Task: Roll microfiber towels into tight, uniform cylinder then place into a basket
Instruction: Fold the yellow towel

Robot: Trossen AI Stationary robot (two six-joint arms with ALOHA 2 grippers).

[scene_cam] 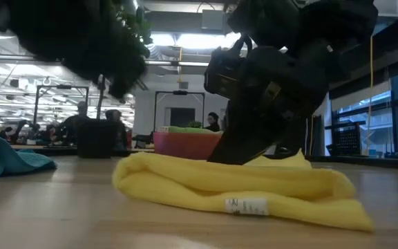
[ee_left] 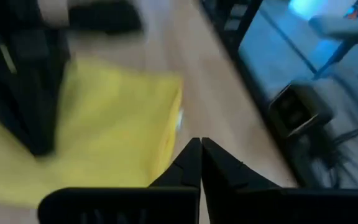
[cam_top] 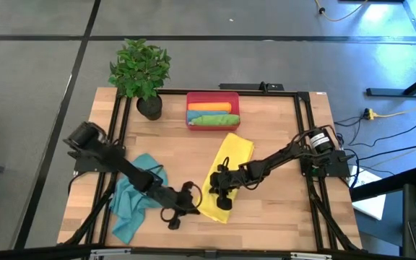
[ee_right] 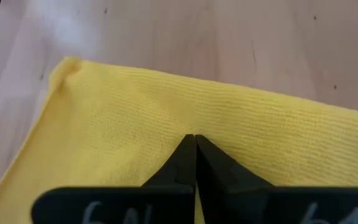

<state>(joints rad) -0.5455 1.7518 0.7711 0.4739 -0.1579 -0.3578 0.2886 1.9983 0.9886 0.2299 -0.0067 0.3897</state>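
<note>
Tool tips of the right arm (ee_right: 195, 140) are pressed together and rest on the yellow towel (cam_top: 222, 180), near its middle; whether a pinch of cloth sits between them is hard to tell from the wrist view, so I take them as clenched on nothing. From above, that right tool (cam_top: 224, 201) sits over the near half of the yellow towel, which lies folded in a long strip running from the near middle of the worktop (cam_top: 280, 166) toward the basket (cam_top: 212, 97). The left tool (cam_top: 173, 219) is also clenched shut, fingertips meeting, just off the near-left edge of the yellow towel and holding nothing; in its own wrist view (ee_left: 200, 146) the tips close over bare wood beside the cloth's edge. A teal-blue towel (cam_top: 132, 198) lies crumpled at the near left under the left arm. The red-pink basket stands at the far middle of the worktop with an orange towel (cam_top: 208, 107) and a green towel (cam_top: 214, 120) rolled inside it. A potted plant (cam_top: 141, 72) stands to the basket's left.
</note>
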